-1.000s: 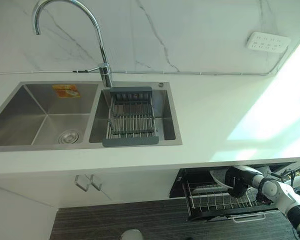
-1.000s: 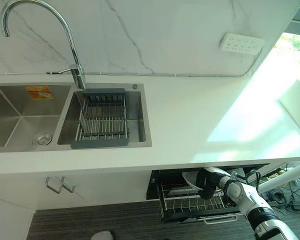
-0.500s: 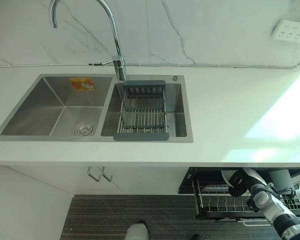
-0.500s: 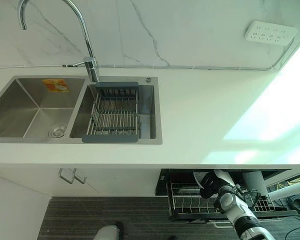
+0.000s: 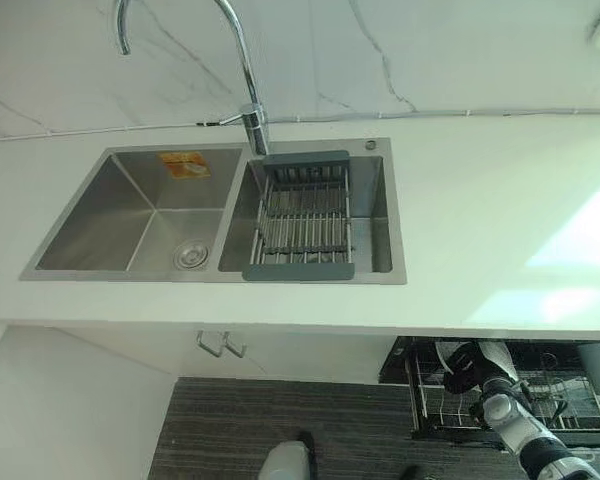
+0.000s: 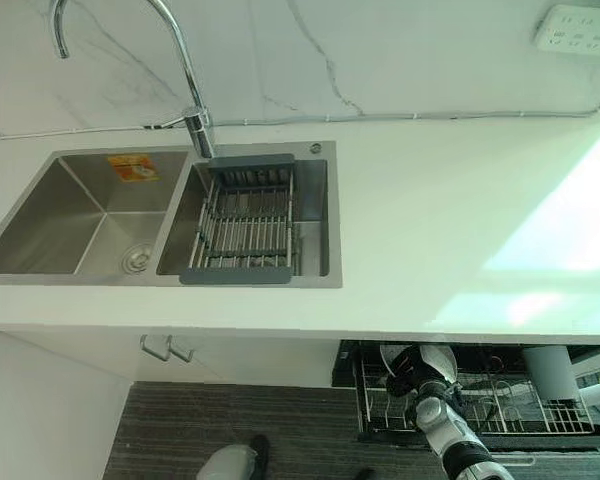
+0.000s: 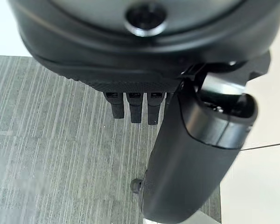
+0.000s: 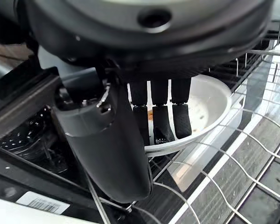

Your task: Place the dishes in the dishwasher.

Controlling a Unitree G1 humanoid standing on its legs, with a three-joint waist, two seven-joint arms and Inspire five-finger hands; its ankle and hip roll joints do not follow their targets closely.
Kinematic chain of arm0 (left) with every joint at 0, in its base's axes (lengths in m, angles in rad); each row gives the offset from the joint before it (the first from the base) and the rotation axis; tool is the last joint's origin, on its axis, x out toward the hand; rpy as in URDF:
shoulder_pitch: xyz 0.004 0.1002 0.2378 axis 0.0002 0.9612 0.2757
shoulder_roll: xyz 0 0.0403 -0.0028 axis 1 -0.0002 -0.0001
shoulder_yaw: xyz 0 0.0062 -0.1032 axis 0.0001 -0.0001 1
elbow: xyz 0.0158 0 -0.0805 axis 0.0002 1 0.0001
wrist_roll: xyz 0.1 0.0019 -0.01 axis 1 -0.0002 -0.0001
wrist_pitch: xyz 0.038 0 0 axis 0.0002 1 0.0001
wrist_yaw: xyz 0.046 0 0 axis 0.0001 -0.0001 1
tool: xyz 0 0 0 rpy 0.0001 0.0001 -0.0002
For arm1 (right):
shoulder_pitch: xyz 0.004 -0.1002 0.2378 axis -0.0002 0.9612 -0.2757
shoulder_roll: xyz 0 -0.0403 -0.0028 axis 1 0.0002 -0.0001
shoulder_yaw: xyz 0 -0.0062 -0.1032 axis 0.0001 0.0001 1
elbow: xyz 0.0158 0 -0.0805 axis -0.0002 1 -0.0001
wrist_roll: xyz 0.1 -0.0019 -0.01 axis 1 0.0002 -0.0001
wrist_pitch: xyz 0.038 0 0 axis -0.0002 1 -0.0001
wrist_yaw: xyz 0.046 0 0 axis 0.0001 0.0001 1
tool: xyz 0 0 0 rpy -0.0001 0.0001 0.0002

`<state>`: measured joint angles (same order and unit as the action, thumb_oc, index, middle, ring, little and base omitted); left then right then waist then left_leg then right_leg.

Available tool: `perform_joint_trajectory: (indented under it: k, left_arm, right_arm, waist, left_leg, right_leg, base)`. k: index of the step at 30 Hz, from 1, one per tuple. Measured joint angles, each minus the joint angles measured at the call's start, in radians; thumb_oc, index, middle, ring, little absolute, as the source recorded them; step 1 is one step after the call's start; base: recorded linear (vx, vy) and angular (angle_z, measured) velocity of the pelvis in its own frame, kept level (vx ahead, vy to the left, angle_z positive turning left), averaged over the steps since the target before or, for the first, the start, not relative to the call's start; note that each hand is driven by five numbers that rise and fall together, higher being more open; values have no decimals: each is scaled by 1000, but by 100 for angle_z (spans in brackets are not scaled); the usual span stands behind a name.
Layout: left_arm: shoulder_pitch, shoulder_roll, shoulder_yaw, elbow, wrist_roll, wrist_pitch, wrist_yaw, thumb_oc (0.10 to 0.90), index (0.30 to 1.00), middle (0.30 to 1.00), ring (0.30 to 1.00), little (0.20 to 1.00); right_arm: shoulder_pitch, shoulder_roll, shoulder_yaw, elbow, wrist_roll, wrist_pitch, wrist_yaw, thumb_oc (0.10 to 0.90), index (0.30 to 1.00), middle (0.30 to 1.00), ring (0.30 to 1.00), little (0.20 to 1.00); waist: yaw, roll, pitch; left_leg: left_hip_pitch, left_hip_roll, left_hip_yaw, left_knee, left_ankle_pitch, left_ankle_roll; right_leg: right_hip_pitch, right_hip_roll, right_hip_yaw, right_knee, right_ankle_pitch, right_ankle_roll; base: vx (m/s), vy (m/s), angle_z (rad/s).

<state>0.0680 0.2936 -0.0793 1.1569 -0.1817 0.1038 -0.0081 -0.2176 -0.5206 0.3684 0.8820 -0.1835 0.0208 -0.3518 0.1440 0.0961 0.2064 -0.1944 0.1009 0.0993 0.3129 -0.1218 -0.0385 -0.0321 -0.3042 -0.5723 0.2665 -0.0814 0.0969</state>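
Note:
The dishwasher's wire rack [image 6: 500,410] stands pulled out under the counter at the lower right. My right hand [image 6: 405,374] reaches into its left end and is shut on a white bowl [image 8: 210,105]. Its fingers [image 8: 161,116] lie inside the bowl and the thumb presses on the outside of the rim. The bowl [image 5: 450,350] is tilted, just above the rack's wires [image 8: 252,154]. A grey cup [image 6: 548,372] stands further right in the rack. My left hand [image 7: 135,105] hangs over the striped floor with relaxed fingers and holds nothing.
A white counter [image 5: 480,220] carries a double steel sink [image 5: 130,210] with a grey drainer rack [image 5: 302,215] in its right basin and a tall tap [image 5: 248,100]. Cabinet handles [image 5: 220,345] sit below. A wall socket [image 6: 580,28] is at the upper right.
The whole picture has shifted, so the camera has moved. My right hand stays on the white bowl at the rack's left end.

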Motion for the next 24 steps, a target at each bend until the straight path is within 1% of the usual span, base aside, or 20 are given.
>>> perform_joint_trajectory:
  k: [4, 6, 7, 8, 9, 11, 13, 15, 18, 19, 21, 24]
  left_arm:
    - [-22, 1, -15, 0, -1, -24, 0, 800, 900, 900, 900, 900]
    - [-22, 1, -15, 4, -1, -46, 1, 800, 900, 900, 900, 900]
    - [-23, 1, -15, 2, -1, -55, 2, 800, 900, 900, 900, 900]
    - [-32, 4, -17, -4, -1, -68, 4, 800, 900, 900, 900, 900]
    - [-41, 4, -21, -5, -1, -68, 5, 800, 900, 900, 900, 900]
    - [-45, 4, -40, -6, 0, -69, 4, 800, 900, 900, 900, 900]
    - [-49, 4, -54, -8, -1, -83, 4, 800, 900, 900, 900, 900]
    - [-51, -1, -55, -8, -1, -95, 3, 800, 900, 900, 900, 900]
    - [-55, -1, -55, -9, -3, -107, 4, 800, 900, 900, 900, 900]
    - [-59, -1, -55, -9, -3, -107, 4, 800, 900, 900, 900, 900]
    - [-61, -1, -56, -9, -4, -113, 4, 800, 900, 900, 900, 900]
    - [-71, 0, -74, -9, -9, -113, 4, 800, 900, 900, 900, 900]
  right_arm:
    - [-34, -24, -2, 6, 15, -12, -67, 400, 300, 300, 300, 300]
    - [-58, -26, -2, 31, 31, -17, -99, 400, 300, 300, 300, 300]
    - [-63, -29, -11, 33, 34, -15, -111, 400, 300, 300, 300, 300]
    - [-76, -43, -15, 32, 49, -13, -143, 400, 300, 300, 300, 300]
    - [-89, -46, -20, 33, 49, -12, -154, 400, 300, 300, 300, 300]
    - [-103, -46, -25, 35, 50, -6, -158, 400, 300, 300, 300, 300]
    - [-128, -42, -22, 64, 50, -12, -176, 400, 300, 300, 300, 300]
    - [-135, -42, -22, 66, 51, -15, -198, 400, 300, 300, 300, 300]
    - [-150, -44, -22, 63, 49, -21, -223, 400, 300, 300, 300, 300]
    - [-153, -44, -25, 62, 50, -27, -230, 800, 900, 900, 900, 900]
    - [-157, -45, -25, 65, 49, -27, -230, 800, 900, 900, 900, 900]
    - [-175, -45, -22, 64, 62, -47, -228, 800, 900, 900, 900, 900]
  waist:
    - [-3, 26, 16]
    - [-5, 41, 26]
    - [-5, 50, 30]
    - [-6, 64, 32]
    - [-6, 70, 43]
    - [-6, 75, 47]
    - [-6, 77, 49]
    - [-6, 84, 59]
    - [-7, 85, 62]
    - [-11, 85, 66]
    - [-11, 85, 73]
    - [-19, 81, 87]
  left_leg:
    - [-49, -21, -5, -2, 6, 13]
    - [-52, -30, -1, -5, 10, 17]
    - [-56, -32, 4, -5, 10, 17]
    - [-84, -36, 9, -7, 15, 24]
    - [-89, -38, 12, -13, 25, 30]
    - [-90, -40, 23, -20, 26, 30]
    - [-103, -41, 26, -21, 26, 31]
    - [-104, -41, 27, -21, 32, 31]
    - [-130, -41, 31, -21, 32, 31]
    - [-137, -41, 31, -21, 40, 33]
    - [-136, -41, 31, -21, 44, 31]
    - [-146, -40, 31, -21, 44, 31]
  right_leg:
    - [-54, -27, 1, 20, 10, 8]
    - [-62, -41, 4, 22, 10, 15]
    - [-66, -46, 5, 24, 8, 19]
    - [-91, -50, 7, 22, 8, 19]
    - [-102, -52, 13, 24, 11, 17]
    - [-112, -56, 22, 24, 13, 18]
    - [-135, -55, 36, 27, 15, 18]
    - [-137, -55, 40, 28, 17, 17]
    - [-168, -55, 44, 28, 17, 17]
    - [-174, -55, 45, 30, 18, 15]
    - [-174, -55, 47, 31, 18, 15]
    - [-187, -55, 49, 32, 18, 15]
  base:
    - [-69, 69, 8]
    - [-31, 84, 4]
    - [-45, 110, 15]
    - [-41, 89, 13]
    - [-44, 59, 5]
    - [-36, 32, -8]
    - [-27, 20, -8]
    - [-14, 10, -2]
    - [-37, 15, -4]
    - [-52, -2, -1]
    - [-52, -15, 0]
    - [-4, -7, -1]
